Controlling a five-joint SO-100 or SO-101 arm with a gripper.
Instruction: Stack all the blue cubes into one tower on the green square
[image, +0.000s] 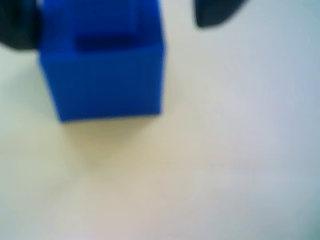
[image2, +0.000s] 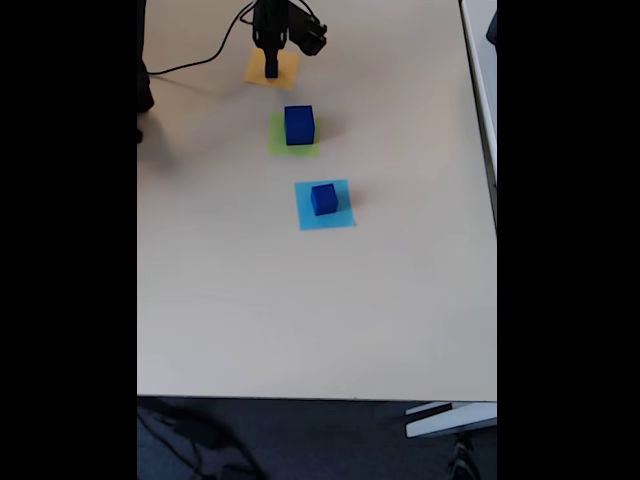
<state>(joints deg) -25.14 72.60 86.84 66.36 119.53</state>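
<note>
Near, fixed view: I see small blue cube (image2: 323, 199) on light-blue square (image2: 325, 205), not yet stacked. Farther: large blue cube (image2: 299, 125) sits on green square (image2: 294, 141) — tower base done by my judgement. Farthest: gripper (image2: 271, 70) over orange-yellow square (image2: 273, 68); a blue cube is between jaws. Wrist view: blurred blue cube (image: 105, 75) between jaws, jaws partly closed. No containers.

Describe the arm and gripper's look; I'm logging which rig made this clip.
In the fixed view the arm is all black, a compact blocky body ending in a narrow dark gripper, with a thin black cable trailing left across the pale table. In the wrist view, the fingers appear as blurred, rounded black shapes.
</note>
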